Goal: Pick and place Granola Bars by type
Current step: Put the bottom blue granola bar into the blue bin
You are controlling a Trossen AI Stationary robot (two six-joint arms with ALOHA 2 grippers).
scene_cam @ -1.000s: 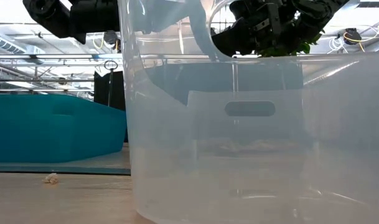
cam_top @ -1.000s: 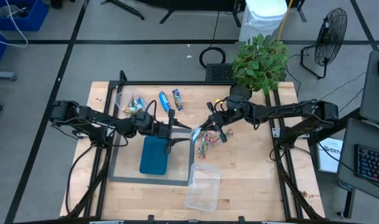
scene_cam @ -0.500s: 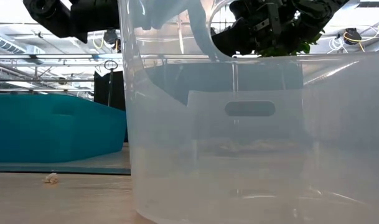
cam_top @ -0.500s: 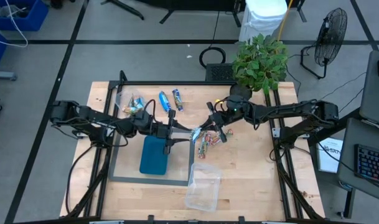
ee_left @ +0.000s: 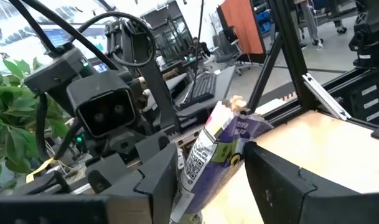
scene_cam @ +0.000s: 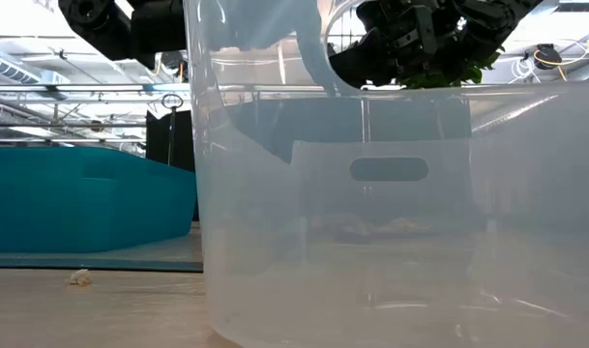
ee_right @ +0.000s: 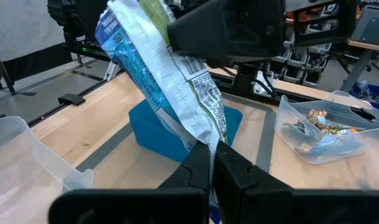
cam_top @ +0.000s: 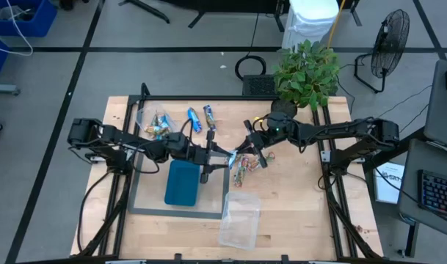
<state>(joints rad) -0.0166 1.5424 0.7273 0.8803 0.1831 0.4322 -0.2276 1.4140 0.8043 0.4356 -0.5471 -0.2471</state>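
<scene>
Above the table's middle, the right gripper [ee_right: 211,163] pinches one end of a crinkly blue foil granola bar [ee_right: 161,74] with its fingers closed tight. The left gripper [ee_left: 211,168] has blocky dark fingers spread on either side of the wrapper's other end. A smooth teal tray [cam_top: 183,182] lies below

Overhead down, low level behind tub [scene_cam: 391,213] — wrists facing, close.

low view: clear plastic tub [scene_cam: 391,213] is blocking most of the table, what is behind it blurring | teal tray [scene_cam: 81,203] is running off-frame | high view: loose bars [cam_top: 246,166] are showing too small to sort
</scene>
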